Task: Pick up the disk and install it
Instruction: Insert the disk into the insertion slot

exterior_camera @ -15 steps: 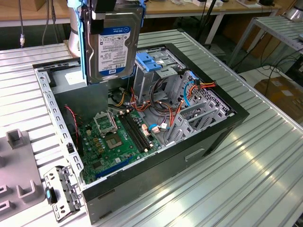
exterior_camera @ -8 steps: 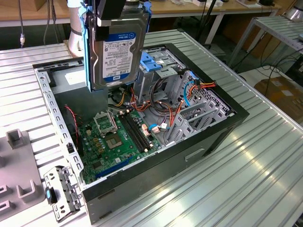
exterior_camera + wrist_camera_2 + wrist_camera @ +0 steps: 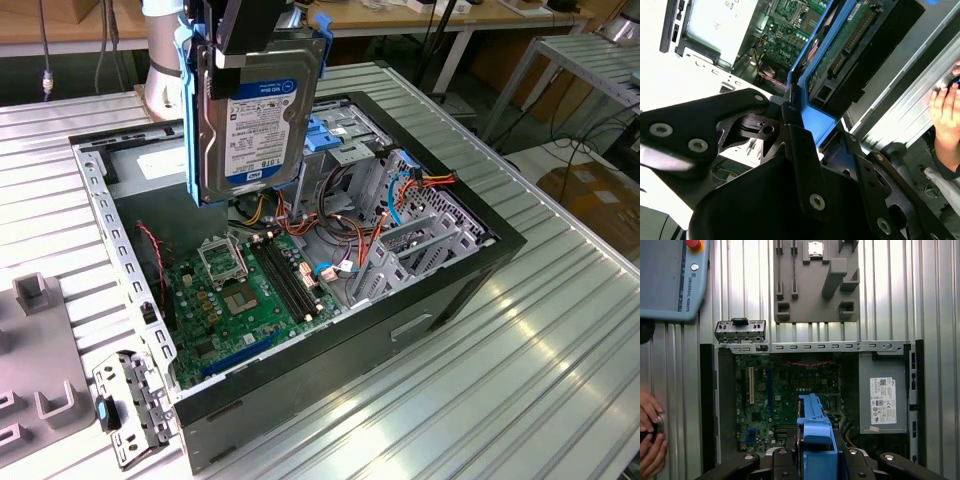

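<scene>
The disk (image 3: 255,120) hangs upright over the open computer case (image 3: 420,300), its white-and-blue label facing the exterior view and a blue carrier bracket framing it. My gripper (image 3: 252,28) is shut on the disk's top end from above. In the second wrist view the black fingers (image 3: 799,140) clamp the blue bracket, and the disk's (image 3: 840,45) green circuit-board side shows beyond them. In the first wrist view the blue carrier edge of the disk (image 3: 812,430) points down over the motherboard (image 3: 790,390), held in the gripper (image 3: 815,452).
The case holds the motherboard (image 3: 240,290), a grey drive cage (image 3: 420,235), a blue latch (image 3: 325,135), loose cables and a grey power-supply box (image 3: 882,400). A grey fixture plate (image 3: 815,280), a removed bracket (image 3: 740,330) and a teach pendant (image 3: 670,275) lie nearby. A person's hand (image 3: 650,440) rests beside the case.
</scene>
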Tool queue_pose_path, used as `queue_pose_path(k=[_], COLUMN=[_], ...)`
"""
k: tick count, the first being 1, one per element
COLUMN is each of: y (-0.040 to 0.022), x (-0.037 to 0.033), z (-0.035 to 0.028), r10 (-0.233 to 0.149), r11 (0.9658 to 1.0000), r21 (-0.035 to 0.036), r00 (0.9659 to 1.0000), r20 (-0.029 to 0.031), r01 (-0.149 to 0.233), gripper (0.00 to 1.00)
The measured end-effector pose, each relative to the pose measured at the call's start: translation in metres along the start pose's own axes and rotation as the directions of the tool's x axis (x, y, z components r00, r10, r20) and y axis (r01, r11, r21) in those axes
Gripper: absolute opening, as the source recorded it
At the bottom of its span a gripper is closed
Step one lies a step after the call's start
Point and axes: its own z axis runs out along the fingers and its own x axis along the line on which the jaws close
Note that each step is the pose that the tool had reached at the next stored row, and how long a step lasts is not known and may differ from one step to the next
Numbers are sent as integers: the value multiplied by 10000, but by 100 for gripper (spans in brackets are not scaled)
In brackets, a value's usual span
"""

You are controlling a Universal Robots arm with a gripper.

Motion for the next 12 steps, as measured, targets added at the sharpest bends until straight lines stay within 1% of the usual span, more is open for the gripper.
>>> queue_pose_path(k=[10,12], y=[0,-14], x=[1,2], z=[0,0], r10=[0,-2], r11=[10000,10000], r21=[0,1], r00=[10000,10000], r20=[0,-1], r01=[0,2], gripper=[37,37])
